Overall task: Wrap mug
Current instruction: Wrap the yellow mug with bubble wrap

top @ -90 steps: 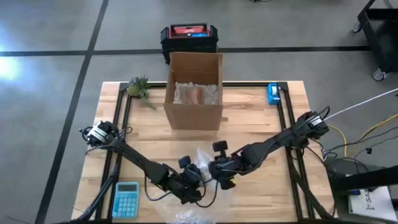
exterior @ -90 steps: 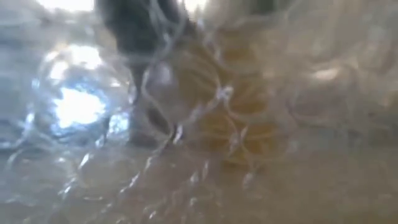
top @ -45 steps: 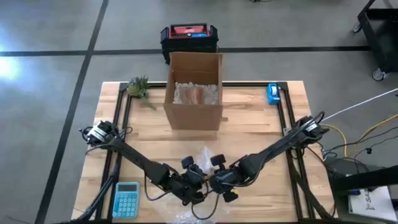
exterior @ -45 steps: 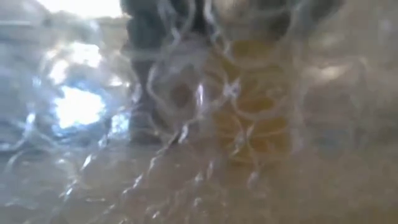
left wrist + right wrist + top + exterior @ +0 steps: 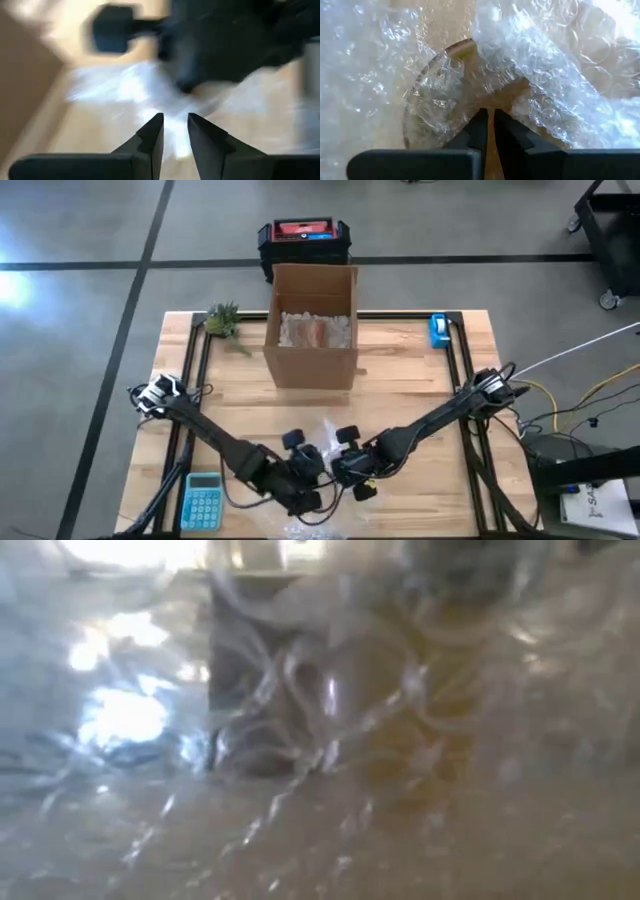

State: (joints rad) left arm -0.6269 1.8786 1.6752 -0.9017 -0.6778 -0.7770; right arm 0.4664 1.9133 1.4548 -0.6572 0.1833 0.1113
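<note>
Both claws have slid nearer the tabletop's (image 5: 420,370) front edge, right claw (image 5: 488,121) nearly closed over the mug (image 5: 455,55) in bubble wrap (image 5: 555,65), left claw (image 5: 175,131) slightly parted beside it.

Both grippers crowded the table's front centre: left gripper (image 5: 305,498) and right gripper (image 5: 362,485) sat just beside each other over the bubble wrap (image 5: 325,432), leaving almost no gap between them. The cardboard box (image 5: 311,326) blocked the rear centre, the calculator (image 5: 203,500) the front left corner, and the plant (image 5: 224,320) and tape dispenser (image 5: 439,330) the rear corners. Bare wood lay open on the mid-left and mid-right of the table (image 5: 420,385); bubble wrap covered the low view entirely.
</note>
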